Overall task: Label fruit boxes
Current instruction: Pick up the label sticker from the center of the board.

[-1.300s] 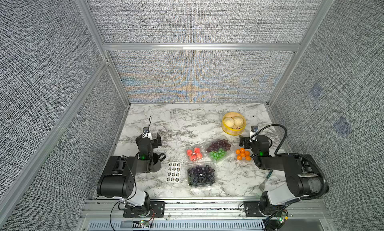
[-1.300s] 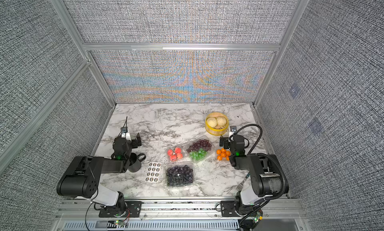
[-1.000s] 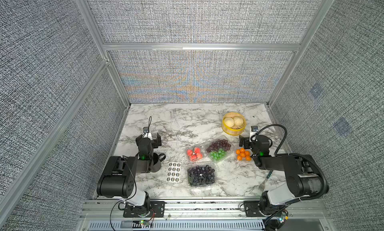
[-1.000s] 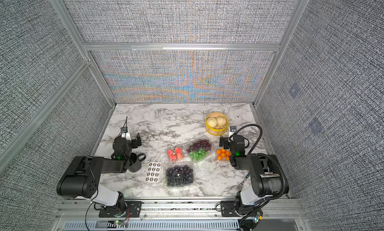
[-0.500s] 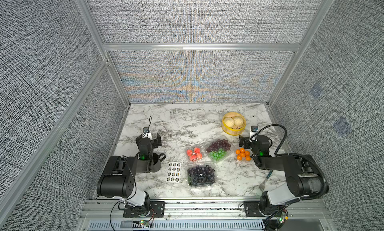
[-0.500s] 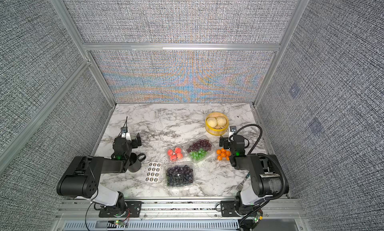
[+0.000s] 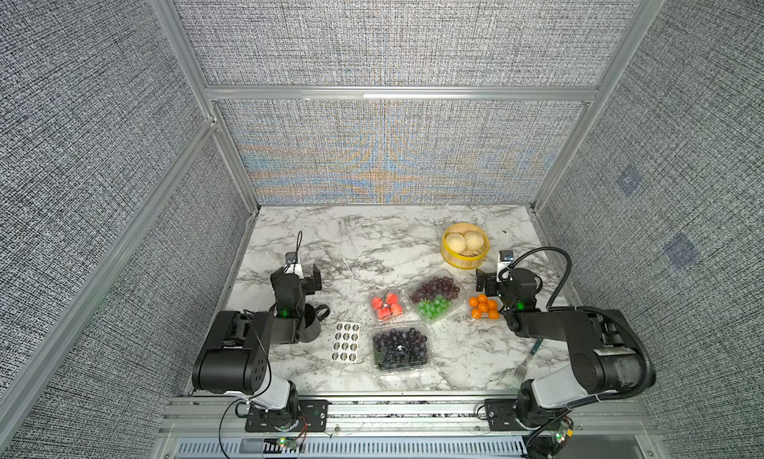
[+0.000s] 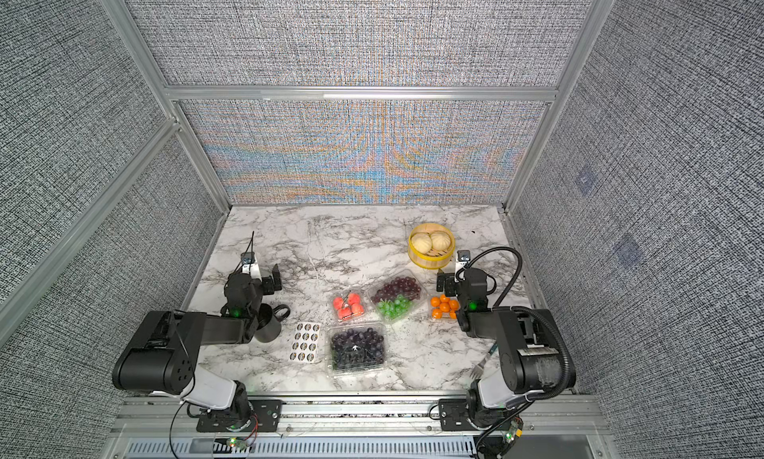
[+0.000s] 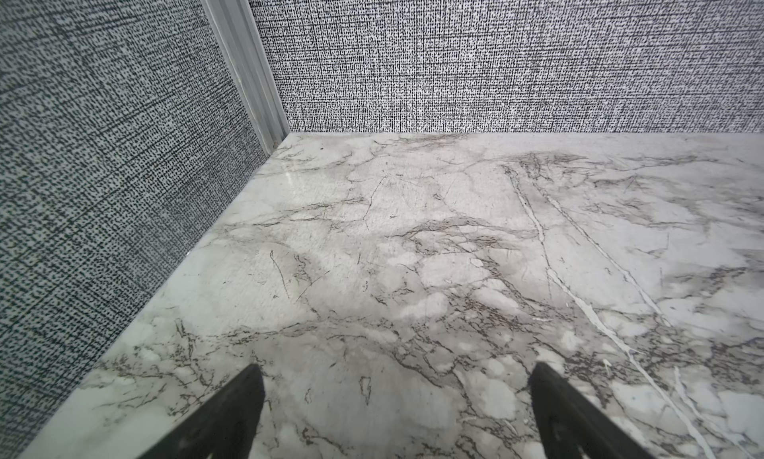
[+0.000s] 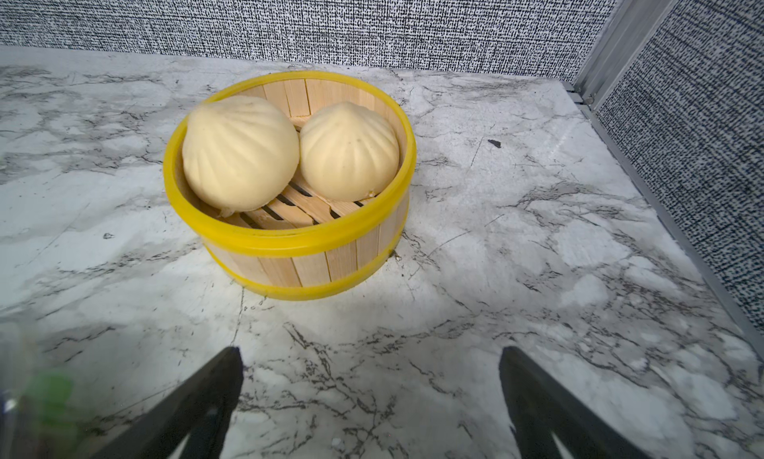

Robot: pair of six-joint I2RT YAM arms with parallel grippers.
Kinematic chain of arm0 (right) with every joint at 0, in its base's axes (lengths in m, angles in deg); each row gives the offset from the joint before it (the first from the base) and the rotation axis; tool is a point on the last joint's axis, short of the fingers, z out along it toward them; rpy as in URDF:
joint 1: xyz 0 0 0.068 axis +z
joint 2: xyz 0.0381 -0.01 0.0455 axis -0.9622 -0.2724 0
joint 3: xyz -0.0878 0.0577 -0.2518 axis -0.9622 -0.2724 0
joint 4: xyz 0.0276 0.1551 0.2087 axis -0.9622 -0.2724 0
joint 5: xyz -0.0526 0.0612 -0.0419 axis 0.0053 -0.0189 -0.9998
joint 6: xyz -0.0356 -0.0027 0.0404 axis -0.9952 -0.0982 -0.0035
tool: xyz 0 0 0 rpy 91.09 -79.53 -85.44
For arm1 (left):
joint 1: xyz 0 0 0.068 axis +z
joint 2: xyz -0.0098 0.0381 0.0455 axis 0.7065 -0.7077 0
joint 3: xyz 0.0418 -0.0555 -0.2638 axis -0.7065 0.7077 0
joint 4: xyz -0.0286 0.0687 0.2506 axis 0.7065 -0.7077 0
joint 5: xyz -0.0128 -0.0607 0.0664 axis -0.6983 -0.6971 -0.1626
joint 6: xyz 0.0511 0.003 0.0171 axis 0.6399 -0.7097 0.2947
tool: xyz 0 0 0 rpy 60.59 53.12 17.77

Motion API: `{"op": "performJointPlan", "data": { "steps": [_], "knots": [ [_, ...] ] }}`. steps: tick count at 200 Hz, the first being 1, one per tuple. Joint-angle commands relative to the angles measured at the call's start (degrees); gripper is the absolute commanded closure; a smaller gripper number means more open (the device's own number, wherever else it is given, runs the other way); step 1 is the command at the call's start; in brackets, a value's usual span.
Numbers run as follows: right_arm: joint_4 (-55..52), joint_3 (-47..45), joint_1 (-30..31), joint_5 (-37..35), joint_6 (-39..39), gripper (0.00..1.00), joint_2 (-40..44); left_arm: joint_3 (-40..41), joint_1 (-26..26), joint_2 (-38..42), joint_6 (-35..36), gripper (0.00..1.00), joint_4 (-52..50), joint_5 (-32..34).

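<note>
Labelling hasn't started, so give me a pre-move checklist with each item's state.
1. Left pincer open and empty: ok.
2. Right pincer open and empty: ok.
3. Sticker sheet flat on the table, uncovered: ok.
4. Four fruit boxes visible, red, orange, mixed grape, dark grape: ok.
5. Box lids shut: cannot tell.
6. Black cup beside the left arm, next to the sheet: not ok.

A round yellow-rimmed bamboo steamer basket (image 10: pixel 289 246) holding two pale buns (image 10: pixel 241 163) is sitting before me on the white marble tabletop (image 7: pixel 372 237). A white sticker sheet (image 7: pixel 345 341), black mug (image 7: pixel 311 323) and fork (image 7: pixel 525 364) are lying nearer my base.
</note>
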Motion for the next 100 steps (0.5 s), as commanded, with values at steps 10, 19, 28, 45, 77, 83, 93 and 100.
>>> {"op": "performJointPlan", "data": {
  "steps": [10,19,28,45,77,83,93,100],
  "knots": [
    [-10.84,1.34,0.24,0.04,0.59,0.01,9.8,-1.66,0.08,5.71,0.32,0.0,-6.62,0.02],
    [-14.11,2.0,0.24,-0.87,1.44,0.01,12.59,-2.7,0.09,8.12,0.49,0.0,-10.57,-0.52],
    [-16.59,2.31,0.24,-0.89,1.73,0.01,15.26,-4.05,0.1,10.57,0.4,0.0,-14.73,-0.87],
    [-19.5,2.8,0.22,2.14,1.22,0.01,19.86,-5.32,0.11,15.19,1.02,0.0,-19.09,-1.6],
    [-33.89,9.12,0.24,8.85,8.59,0.01,27.92,-7.51,0.01,27.71,-6.12,0.0,-27.36,-6.84],
    [-36.5,10.06,0.24,8.37,12.51,0.01,29.26,-8.27,0.01,30.44,-11.2,0.0,-29.9,-8.32],
    [-41.21,10.8,0.16,4.67,23.79,0.01,30.99,-9.25,0.01,34.27,-15.35,0.0,-33.09,-13.87],
    [-48.88,12.06,-0.12,1.4,34.48,0.01,32.36,-9.59,0.01,36.33,-16.56,0.0,-34.07,-19.81]
  ]
}}
